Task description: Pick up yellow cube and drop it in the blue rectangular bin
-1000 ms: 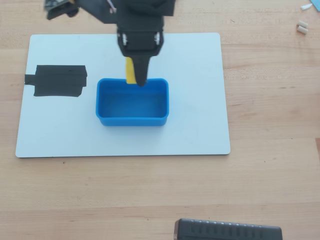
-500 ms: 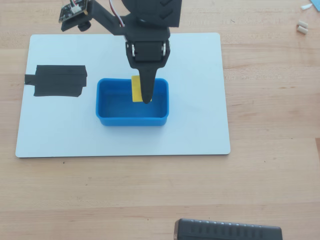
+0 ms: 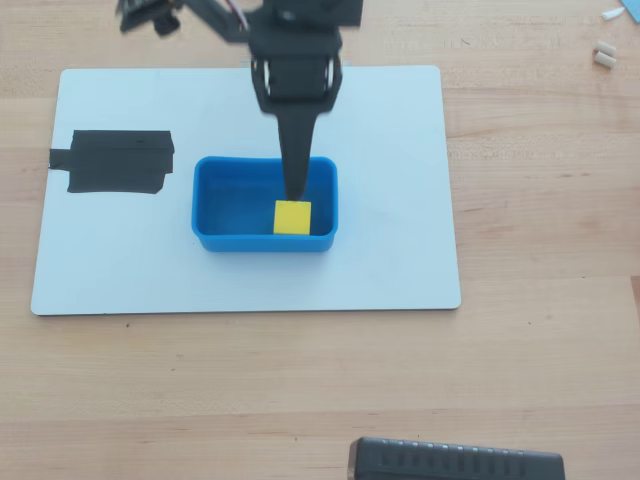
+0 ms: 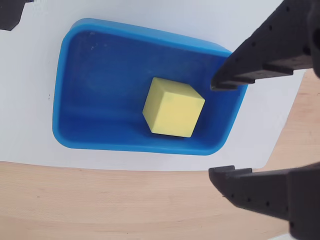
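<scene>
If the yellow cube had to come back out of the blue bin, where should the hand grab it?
Come straight down from above. The yellow cube lies flat on the floor of the blue bin, near one long wall, so a sideways approach is probably blocked. Close the hand, now open, on the two faces pointing along the bin's length, where there looks to be more room.

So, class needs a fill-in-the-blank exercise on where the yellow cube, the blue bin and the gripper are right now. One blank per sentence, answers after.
1. The yellow cube lies inside the blue ____.
2. The gripper is ____, holding nothing.
3. The blue bin stands on a ____ board.
4. In the overhead view, the black tape patch lies to the ____ of the bin.

Missing words: bin; open; white; left
</scene>
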Motion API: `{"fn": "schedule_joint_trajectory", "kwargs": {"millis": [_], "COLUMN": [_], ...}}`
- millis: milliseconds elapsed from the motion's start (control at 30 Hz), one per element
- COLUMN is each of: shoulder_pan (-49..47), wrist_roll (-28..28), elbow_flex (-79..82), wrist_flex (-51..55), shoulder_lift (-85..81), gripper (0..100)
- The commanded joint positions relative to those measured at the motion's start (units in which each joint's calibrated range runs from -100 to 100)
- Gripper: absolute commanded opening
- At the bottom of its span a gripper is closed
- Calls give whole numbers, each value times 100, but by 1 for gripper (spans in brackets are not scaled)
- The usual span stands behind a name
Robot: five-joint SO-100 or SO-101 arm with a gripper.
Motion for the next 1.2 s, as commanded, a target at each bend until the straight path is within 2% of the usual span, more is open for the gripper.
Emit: {"fn": "schedule_joint_trajectory", "kwargs": {"millis": [0, 67, 333, 767, 1167], "shoulder_pan": [-104, -155, -104, -181, -44], "wrist_roll": [-10, -10, -15, 20, 24], "elbow_flex": [144, 398, 1762, 4198, 4644], "wrist_flex": [468, 700, 972, 122, 39], "shoulder_lift": [-1081, -1564, -2781, -4007, -4333], "gripper": [27, 24, 0, 0, 0]}}
